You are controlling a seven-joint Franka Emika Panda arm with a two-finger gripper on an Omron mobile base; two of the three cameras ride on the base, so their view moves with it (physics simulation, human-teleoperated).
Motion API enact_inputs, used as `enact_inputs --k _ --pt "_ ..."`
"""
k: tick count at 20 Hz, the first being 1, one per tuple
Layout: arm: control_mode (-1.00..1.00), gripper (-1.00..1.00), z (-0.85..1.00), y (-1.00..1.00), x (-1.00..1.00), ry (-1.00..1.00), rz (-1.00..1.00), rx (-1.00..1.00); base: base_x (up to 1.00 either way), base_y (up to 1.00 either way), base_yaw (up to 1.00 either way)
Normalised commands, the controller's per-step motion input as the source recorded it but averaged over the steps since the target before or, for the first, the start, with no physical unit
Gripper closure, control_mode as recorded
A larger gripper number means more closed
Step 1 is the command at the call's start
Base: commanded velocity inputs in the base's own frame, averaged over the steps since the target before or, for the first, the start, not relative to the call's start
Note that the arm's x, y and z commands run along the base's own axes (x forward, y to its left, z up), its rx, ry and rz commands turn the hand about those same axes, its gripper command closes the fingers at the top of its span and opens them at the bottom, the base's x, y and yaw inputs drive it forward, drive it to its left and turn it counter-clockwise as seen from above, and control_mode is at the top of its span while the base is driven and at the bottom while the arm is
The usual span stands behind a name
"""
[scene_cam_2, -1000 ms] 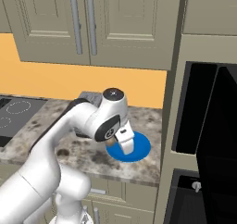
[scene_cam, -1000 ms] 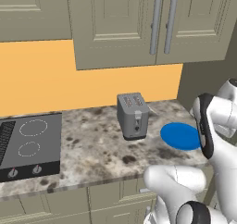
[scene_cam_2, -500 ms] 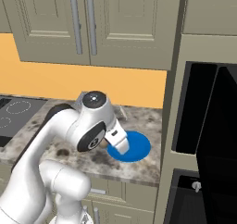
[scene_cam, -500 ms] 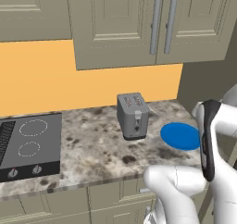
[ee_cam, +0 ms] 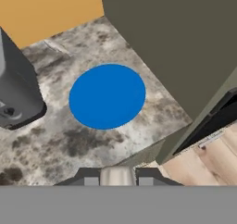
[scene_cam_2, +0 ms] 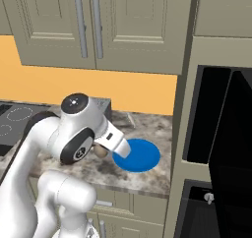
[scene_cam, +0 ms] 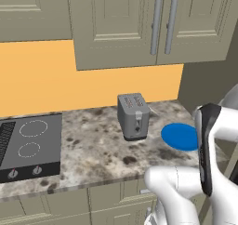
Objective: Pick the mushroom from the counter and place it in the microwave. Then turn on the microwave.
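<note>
Shifting slightly leftward over the last second, the arm still holds its claw above the plate, while the base and everything on the worktop kept their places. The claw point(ee_cam: 116, 176) is pinching the mushroom point(ee_cam: 116, 175), whose tan cap sits between the two dark tips in the hand view; from the right base camera the mushroom point(scene_cam_2: 100, 152) peeks out under the wrist. Carrying it high probably keeps it clear of the worktop on the way to the microwave point(scene_cam_2: 224, 129), whose door hangs open to the right. A blue round plate point(ee_cam: 107, 96) lies below the claw, and a grey toaster point(scene_cam: 134, 115) stands well to the left. Between the claw and the microwave rises the beige cabinet side point(scene_cam_2: 183, 119), likely the main obstacle.
</note>
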Motion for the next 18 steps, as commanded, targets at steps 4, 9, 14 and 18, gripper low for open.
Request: enact_inputs --k 4,9,14,18 --pt "-1.00 1.00 0.33 0.08 -0.33 0.00 0.17 -0.09 0.00 0.00 0.00" --pt "-1.00 1.00 0.28 0.10 -0.31 0.00 0.17 -0.08 0.00 0.00 0.00" --pt "-1.00 1.00 0.21 0.07 -0.26 0.00 0.15 -0.09 0.00 0.00 0.00" --pt "1.00 1.00 0.09 0.04 -0.13 0.00 0.06 -0.04 -0.12 0.04 0.06"
